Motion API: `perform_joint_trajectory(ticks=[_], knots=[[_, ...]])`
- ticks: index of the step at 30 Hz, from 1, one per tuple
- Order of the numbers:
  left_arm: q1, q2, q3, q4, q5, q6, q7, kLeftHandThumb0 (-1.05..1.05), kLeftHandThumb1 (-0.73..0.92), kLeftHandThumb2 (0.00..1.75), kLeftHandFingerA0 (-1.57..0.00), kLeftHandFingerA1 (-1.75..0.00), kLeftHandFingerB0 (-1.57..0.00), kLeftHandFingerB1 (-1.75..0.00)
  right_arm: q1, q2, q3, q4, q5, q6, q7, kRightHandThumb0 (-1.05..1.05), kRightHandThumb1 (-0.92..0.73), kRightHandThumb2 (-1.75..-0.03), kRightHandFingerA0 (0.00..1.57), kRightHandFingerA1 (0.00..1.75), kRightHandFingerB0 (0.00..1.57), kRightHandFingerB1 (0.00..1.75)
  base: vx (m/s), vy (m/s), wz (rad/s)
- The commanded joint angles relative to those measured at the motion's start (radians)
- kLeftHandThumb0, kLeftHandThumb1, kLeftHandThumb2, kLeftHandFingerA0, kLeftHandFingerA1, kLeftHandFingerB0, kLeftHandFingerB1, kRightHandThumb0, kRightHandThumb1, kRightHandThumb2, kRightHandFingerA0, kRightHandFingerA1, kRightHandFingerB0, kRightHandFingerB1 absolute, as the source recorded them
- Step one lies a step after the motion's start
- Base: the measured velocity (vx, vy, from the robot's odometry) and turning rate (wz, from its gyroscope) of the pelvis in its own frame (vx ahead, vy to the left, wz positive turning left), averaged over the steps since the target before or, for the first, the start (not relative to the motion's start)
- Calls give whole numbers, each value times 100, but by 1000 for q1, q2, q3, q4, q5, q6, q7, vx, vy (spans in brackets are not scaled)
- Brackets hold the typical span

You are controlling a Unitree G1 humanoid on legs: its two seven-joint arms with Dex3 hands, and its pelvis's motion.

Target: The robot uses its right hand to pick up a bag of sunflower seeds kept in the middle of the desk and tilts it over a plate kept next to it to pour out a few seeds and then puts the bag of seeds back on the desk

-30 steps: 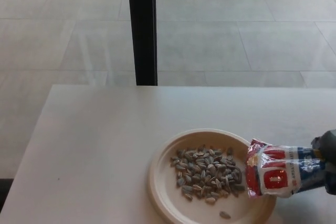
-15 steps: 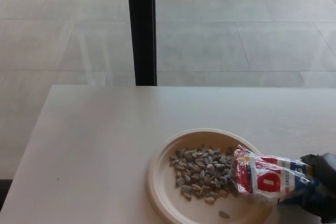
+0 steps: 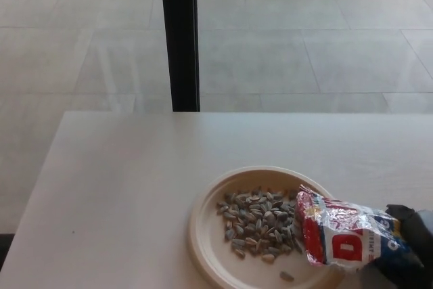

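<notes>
**Robot body: one hand showing**

Right hand [image 3: 411, 248]: black, entering at the lower right corner of the frame, fingers closing around a bag [image 3: 345, 236], largely cut off by the edge. Left hand: not showing anywhere.

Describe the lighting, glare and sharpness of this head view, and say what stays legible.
Head view: soft, even daylight with only faint shadows on the desk; pale reflections streak the floor tiles beyond it; the crinkled bag of sunflower seeds catches bright glare, so its red lettering is only partly readable; seeds on the plate are fairly sharp; the right hand at the edge is dark and lacks detail.
</notes>
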Motion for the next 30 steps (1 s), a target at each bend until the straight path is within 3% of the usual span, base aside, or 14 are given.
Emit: perform_joint_trajectory(ticks=[1,3,5,6,7,11,12,14,15,17,19,25,26,30], knots=[[23,-3,2,17,1,-30,15,-89,71,123,-43,-72,-30,-62,44,43,-50,145,139,-141,-319,-32,-63,-92,93,163,87,111,0,0,0],[20,-4,7,21,-5,-23,8,-88,90,76,-38,-71,-31,-59,47,55,-63,152,151,-138,-336,-33,-64,-91,94,156,90,102,0,0,0],[25,-9,3,18,1,-40,17,-92,86,80,-43,-74,-32,-60,47,63,-67,154,161,-149,-348,-32,-63,-92,94,154,91,104,0,0,0],[26,-12,2,18,1,-41,20,-87,68,122,-45,-74,-28,-62,48,72,-67,152,166,-145,-351,-32,-65,-91,93,153,91,100,0,0,0],[29,-11,-3,16,7,-48,19,-90,88,82,-42,-73,-30,-59,47,71,-65,163,166,-157,-365,-31,-66,-88,94,150,87,84,0,0,0],[39,-16,-3,5,6,-53,24,-85,90,77,-47,-75,-34,-60,37,78,-49,214,170,-177,-393,-37,-75,-65,87,144,56,50,0,0,0],[35,-17,-6,8,8,-40,26,-87,72,122,-46,-74,-31,-62,39,77,-43,218,180,-173,-365,-44,-72,-62,73,92,30,36,0,0,0],[40,-19,-6,6,7,-56,19,-87,89,77,-43,-73,-34,-60,41,56,-4,223,137,-139,-347,-58,-72,-64,23,60,10,23,0,0,0],[41,-18,-13,8,17,-64,29,-88,70,123,-45,-73,-34,-64,38,46,24,227,97,-99,-346,-68,-54,-93,2,43,1,25,0,0,0],[38,-19,-11,10,10,-59,32,-85,90,76,-44,-72,-35,-60,32,49,53,206,80,-24,-303,-97,-62,-90,0,14,0,0,0,0,0],[38,-19,-6,8,2,-53,24,-83,90,77,-43,-71,-34,-59,32,40,70,198,89,-2,-284,-83,-63,-72,0,0,0,0,0,0,0],[32,-18,-8,13,2,-48,26,-85,90,78,-44,-73,-35,-60,35,-15,111,154,103,84,-187,-99,-60,-72,0,0,0,0,0,0,0],[34,-19,-10,10,3,-53,24,-88,70,123,-44,-73,-33,-63,38,-24,111,148,112,91,-176,-100,-64,-60,0,0,0,0,0,0,0],[33,-22,-12,-1,3,-44,32,-86,89,78,-42,-72,-34,-60,56,-76,111,106,138,120,-108,-101,-56,-76,0,0,0,0,0,0,0]])
